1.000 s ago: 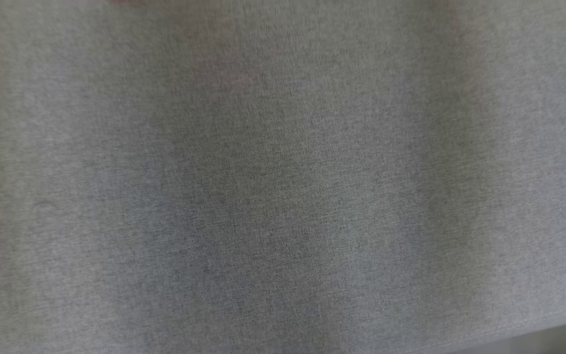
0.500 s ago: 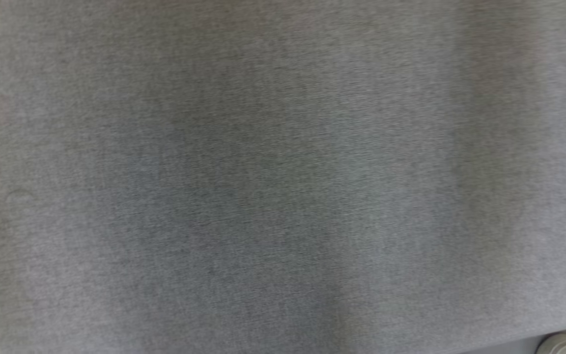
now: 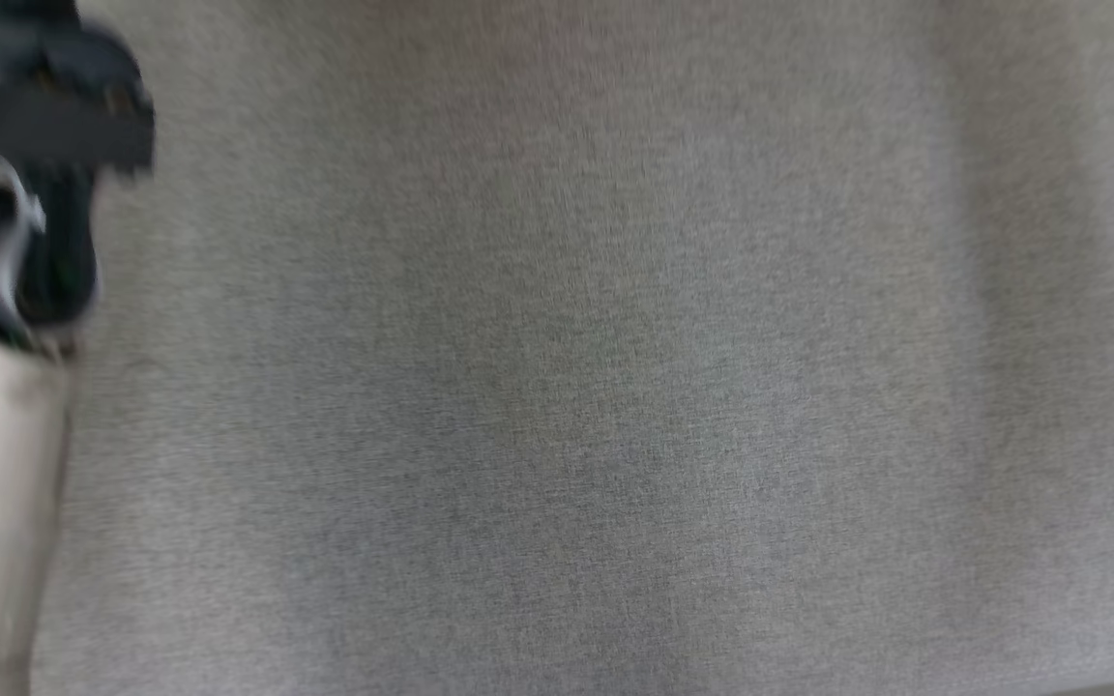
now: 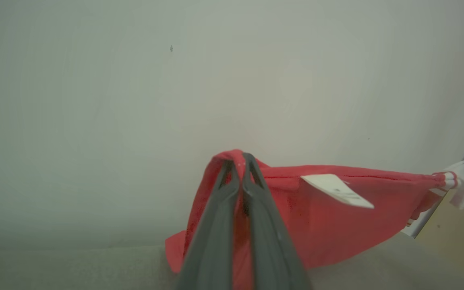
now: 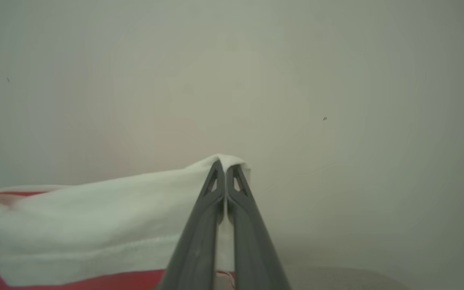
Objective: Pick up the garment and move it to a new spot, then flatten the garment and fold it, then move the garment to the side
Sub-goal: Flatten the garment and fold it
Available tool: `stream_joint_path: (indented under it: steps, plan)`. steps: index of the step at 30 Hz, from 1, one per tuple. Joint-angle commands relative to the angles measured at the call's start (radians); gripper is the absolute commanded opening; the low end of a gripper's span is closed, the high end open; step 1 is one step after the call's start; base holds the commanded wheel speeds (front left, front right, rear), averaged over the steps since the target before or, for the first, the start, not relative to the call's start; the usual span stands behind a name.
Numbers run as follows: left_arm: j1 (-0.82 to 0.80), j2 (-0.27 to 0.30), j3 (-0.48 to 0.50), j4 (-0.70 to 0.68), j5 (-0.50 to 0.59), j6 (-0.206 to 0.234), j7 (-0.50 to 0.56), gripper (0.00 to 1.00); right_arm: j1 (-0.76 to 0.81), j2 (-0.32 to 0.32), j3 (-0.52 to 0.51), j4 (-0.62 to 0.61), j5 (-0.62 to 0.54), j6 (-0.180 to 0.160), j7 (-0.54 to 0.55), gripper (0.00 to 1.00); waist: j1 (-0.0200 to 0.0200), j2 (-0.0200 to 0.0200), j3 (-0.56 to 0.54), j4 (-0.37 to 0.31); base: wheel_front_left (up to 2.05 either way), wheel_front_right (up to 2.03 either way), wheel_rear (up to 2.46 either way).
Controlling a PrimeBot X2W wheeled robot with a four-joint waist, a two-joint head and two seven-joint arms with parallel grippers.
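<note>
Holding the garment (image 4: 328, 225) stretched between left fingers (image 4: 212, 233) clamped on red cloth and right fingers (image 5: 195, 241) clamped on its white part

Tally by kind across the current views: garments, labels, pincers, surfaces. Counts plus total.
red and white cloth garment: 1
white rectangular label on the garment: 1
dark two-finger pincers, left pincer and right pincer, each shut on the garment: 2
grey woven fabric surface: 1
Total: 5
</note>
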Motion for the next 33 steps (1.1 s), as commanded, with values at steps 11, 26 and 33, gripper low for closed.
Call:
stream_joint_path:
  steps: [11, 26, 33]
  plan:
    - [0.413, -0.048, 0.049, -0.058, -0.081, 0.008, 0.0, 0.0, 0.438, -0.015, -0.129, -0.221, 0.079, -0.002, 0.336, 0.0, 0.0001, 0.0, -0.235, 0.018, 0.0, 0.0, 0.0]
    - [0.887, -0.165, 0.024, -0.127, -0.075, 0.044, 0.0, 0.0, 1.019, 0.174, -0.384, -0.644, -0.059, -0.002, 0.771, 0.0, 0.0001, 0.0, -0.418, 0.037, 0.0, 0.0, 0.0]
    - [0.994, -0.157, -0.001, -0.126, -0.056, 0.072, 0.011, 0.0, 1.148, 0.216, -0.418, -0.685, -0.108, -0.002, 0.844, 0.0, 0.0001, 0.0, -0.473, 0.044, 0.0, 0.0, 0.0]
